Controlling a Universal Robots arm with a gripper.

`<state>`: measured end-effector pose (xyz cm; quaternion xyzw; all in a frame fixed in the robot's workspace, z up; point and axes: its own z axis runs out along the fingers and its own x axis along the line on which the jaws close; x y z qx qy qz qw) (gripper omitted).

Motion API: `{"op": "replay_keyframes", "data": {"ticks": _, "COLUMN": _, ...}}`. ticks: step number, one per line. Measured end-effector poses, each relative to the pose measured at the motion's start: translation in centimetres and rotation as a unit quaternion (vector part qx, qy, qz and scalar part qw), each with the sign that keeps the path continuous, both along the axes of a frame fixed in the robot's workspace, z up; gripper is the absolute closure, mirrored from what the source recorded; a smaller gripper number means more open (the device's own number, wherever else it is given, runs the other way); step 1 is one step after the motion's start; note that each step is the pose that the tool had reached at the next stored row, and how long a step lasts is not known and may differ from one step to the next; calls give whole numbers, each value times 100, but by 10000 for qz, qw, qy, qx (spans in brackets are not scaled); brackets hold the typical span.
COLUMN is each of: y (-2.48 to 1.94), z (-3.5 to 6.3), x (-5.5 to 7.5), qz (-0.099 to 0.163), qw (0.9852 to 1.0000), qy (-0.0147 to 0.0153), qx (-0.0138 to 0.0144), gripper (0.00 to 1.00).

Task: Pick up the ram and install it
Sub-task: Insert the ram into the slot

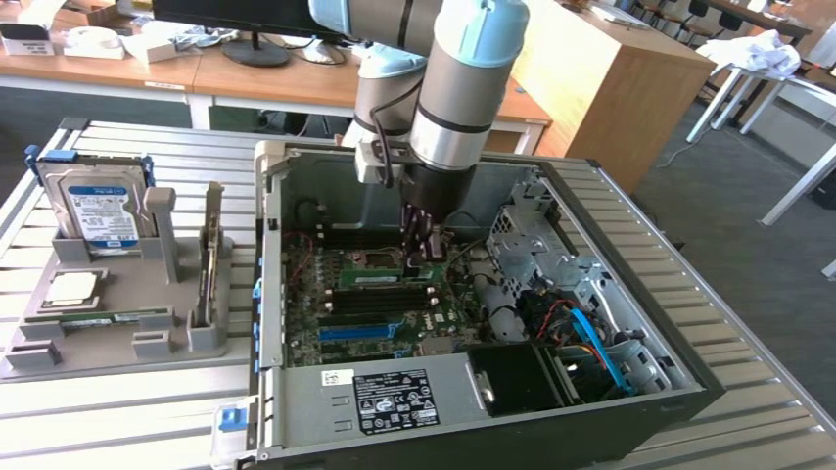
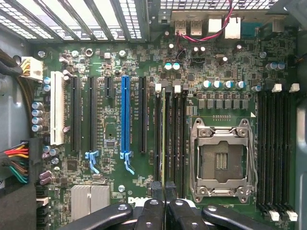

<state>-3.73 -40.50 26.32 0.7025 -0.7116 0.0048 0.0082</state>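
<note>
Green circuit stick, the ram (image 1: 379,278), is held on edge above the motherboard (image 2: 110,139) slots inside the open computer case (image 1: 268,294). The gripper (image 1: 421,257) reaches down into the case, its fingers (image 2: 156,191) clenched on the ram's end, the stick's edge between them. Exterior view: a grey holder (image 1: 112,289) lies at the case's 9 o'clock, with a hard drive (image 1: 102,211) upright at the holder's 12 o'clock.
</note>
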Motion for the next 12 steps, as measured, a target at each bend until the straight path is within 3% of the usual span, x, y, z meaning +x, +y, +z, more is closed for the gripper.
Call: {"op": "replay_keyframes", "data": {"ticks": 12, "y": 0, "z": -67, "x": 0, "qz": 0, "qw": 10000, "qy": 2, "qx": 0, "gripper": 88}}
